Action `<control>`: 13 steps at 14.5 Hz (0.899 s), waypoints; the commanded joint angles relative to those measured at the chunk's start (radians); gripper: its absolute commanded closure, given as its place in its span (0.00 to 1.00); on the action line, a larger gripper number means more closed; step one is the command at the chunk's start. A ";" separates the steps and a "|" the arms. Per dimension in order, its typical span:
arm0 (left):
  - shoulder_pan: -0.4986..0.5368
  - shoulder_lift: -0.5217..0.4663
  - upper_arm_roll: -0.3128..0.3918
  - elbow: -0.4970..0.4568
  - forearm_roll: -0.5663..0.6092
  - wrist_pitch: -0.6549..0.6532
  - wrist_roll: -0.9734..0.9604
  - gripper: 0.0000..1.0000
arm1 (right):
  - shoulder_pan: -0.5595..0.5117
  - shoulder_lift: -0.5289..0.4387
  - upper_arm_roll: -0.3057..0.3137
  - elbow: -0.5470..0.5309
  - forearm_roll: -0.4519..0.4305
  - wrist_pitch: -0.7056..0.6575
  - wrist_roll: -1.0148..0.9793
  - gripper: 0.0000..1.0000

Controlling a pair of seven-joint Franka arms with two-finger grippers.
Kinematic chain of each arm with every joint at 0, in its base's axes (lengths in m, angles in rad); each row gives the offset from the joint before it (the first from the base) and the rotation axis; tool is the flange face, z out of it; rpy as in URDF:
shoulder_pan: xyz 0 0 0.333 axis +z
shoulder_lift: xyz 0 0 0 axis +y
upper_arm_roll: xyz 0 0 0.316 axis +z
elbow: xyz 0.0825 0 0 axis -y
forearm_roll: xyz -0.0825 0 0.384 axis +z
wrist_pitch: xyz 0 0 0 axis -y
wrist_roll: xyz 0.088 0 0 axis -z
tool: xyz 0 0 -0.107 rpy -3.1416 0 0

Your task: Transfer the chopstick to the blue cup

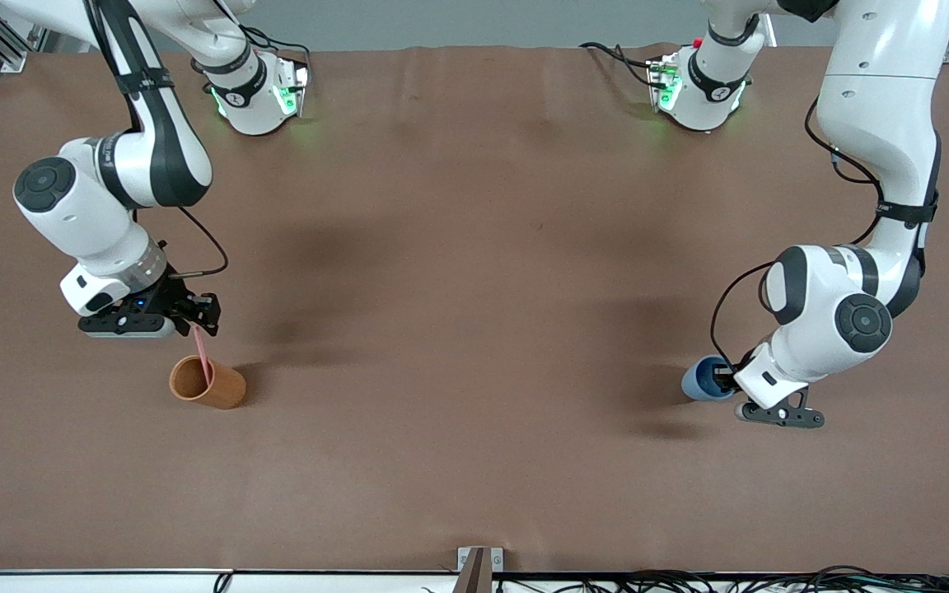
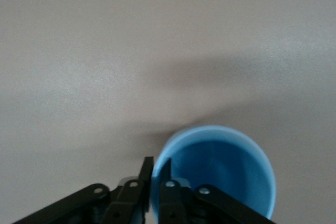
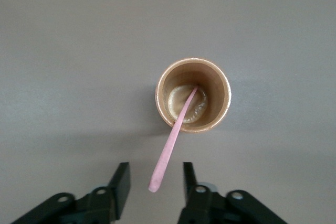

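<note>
The pale-pink chopstick (image 1: pixel 203 352) stands leaning in an orange-brown cup (image 1: pixel 209 382) toward the right arm's end of the table. My right gripper (image 1: pixel 199 324) hangs just over that cup. In the right wrist view the gripper (image 3: pixel 154 171) is open, and the chopstick's (image 3: pixel 172 139) top end lies between the fingers without touching them. The blue cup (image 1: pixel 699 381) sits toward the left arm's end. My left gripper (image 1: pixel 724 380) is at its rim. In the left wrist view the gripper (image 2: pixel 157 164) is shut on the rim of the blue cup (image 2: pixel 223 174), one finger inside and one outside.
The brown table cover (image 1: pixel 474 272) stretches bare between the two cups. The orange-brown cup (image 3: pixel 226 103) holds only the chopstick. Cables and a small bracket (image 1: pixel 479 564) lie at the table edge nearest the front camera.
</note>
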 commanded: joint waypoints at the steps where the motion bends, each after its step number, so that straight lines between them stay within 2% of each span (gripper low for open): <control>1: -0.008 -0.053 -0.002 0.021 0.021 -0.059 -0.014 1.00 | -0.006 -0.020 0.002 -0.024 -0.018 0.017 0.016 0.71; 4: -0.013 -0.101 -0.061 0.100 0.019 -0.197 -0.133 1.00 | -0.007 -0.020 0.001 -0.021 -0.018 0.019 0.016 0.79; 7: -0.027 -0.113 -0.179 0.101 0.037 -0.207 -0.401 1.00 | -0.007 -0.020 -0.001 -0.013 -0.018 0.015 0.012 0.91; 10: -0.060 -0.089 -0.311 0.106 0.158 -0.205 -0.717 1.00 | -0.027 -0.020 0.001 0.027 -0.018 -0.020 0.012 0.96; 13: -0.105 0.003 -0.408 0.176 0.312 -0.203 -0.986 1.00 | -0.035 -0.027 0.001 0.155 -0.018 -0.228 0.015 0.96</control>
